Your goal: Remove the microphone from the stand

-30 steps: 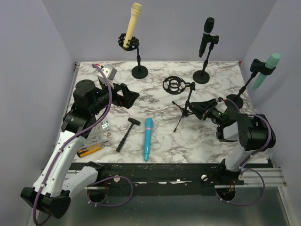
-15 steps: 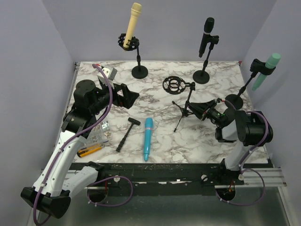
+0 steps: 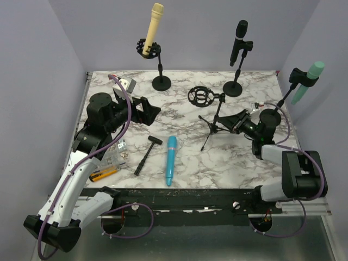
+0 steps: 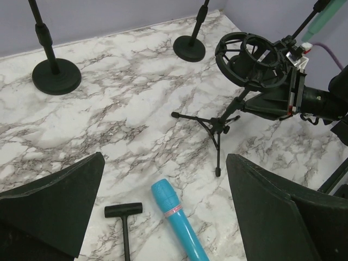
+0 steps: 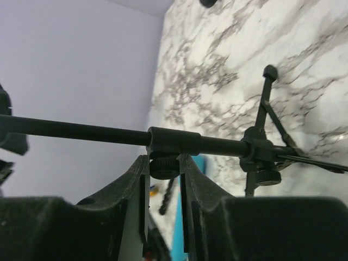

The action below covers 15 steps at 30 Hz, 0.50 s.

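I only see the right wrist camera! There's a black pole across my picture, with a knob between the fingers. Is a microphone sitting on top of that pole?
Observer: No. The round holder on top of that tripod stand is empty.
Operator: Then where's the microphone?
Observer: A blue microphone lies flat on the table, left of the stand's feet, beside a small black hammer.
Operator: What's my other hand doing?
Observer: The left gripper is wide open and holds nothing. It hangs above the table, left of the stand.
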Available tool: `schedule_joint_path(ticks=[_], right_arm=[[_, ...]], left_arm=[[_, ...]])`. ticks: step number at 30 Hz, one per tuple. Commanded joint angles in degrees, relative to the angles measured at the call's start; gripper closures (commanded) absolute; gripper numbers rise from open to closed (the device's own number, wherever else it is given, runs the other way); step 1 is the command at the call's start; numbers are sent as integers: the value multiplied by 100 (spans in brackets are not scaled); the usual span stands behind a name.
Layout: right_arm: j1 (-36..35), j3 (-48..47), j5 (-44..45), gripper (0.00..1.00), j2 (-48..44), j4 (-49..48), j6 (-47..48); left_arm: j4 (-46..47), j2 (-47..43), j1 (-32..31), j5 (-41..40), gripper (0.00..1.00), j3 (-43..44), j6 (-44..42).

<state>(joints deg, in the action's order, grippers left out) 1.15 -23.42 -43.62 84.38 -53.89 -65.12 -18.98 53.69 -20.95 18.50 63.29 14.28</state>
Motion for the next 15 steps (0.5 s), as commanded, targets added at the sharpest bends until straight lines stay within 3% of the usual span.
schedule_joint_path(ticks=[1,15], right_arm=[[-314,-358,1517,99,-535,3092,2320],[-2019,-734,4639,100,-1377,4297,4019]], left_arm=[[115,-51,-45,-166,1,-33,-79],[78,-29,-101,-279,1,-34,-118]])
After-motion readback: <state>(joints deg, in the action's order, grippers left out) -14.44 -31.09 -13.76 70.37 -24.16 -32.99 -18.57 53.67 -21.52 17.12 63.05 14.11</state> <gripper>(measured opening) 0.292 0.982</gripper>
